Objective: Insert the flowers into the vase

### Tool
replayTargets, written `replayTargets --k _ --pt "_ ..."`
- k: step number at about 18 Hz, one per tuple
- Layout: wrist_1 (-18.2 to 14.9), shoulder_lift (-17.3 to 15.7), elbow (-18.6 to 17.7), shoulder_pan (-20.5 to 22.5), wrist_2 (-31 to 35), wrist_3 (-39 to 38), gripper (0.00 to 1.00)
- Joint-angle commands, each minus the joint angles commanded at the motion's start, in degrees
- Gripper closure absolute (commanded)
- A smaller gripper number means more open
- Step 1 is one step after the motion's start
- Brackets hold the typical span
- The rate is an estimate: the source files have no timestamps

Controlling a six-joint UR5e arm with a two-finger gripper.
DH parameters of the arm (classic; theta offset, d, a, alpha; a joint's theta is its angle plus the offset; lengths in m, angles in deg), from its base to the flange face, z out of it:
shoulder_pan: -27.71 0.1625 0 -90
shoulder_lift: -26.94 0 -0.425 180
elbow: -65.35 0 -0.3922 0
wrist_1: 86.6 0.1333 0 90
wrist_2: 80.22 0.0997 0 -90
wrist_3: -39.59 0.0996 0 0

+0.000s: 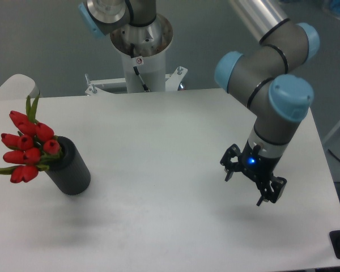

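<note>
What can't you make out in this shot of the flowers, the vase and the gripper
From the fixed camera:
- Stems of the flowers: their lower ends are hidden inside the vase, so how deep they sit is unknown.
- Vase opening: covered by the buds and leaves.
- Gripper: open and empty, but the finger pads are too small to see in detail.
- Arm: upper link cut off by the top edge.
- Table: front edge cut off at the bottom.
</note>
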Motion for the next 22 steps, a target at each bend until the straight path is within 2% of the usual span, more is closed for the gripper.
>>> replayTargets --k 5,7,11,13,22 --pt "-4.0 2.3 3.9 -0.1 5.6 3.1 0.00" --pt "-5.4 2.8 5.1 -0.4 5.8 3.1 0.00" --pt "-5.8 2.6 3.7 -2.5 5.9 3.1 0.00" --pt "-5.0 2.2 0.5 -3.4 6.4 3.1 0.00" --pt "-3.0 3.1 -0.3 -4.0 6.6 2.9 0.00"
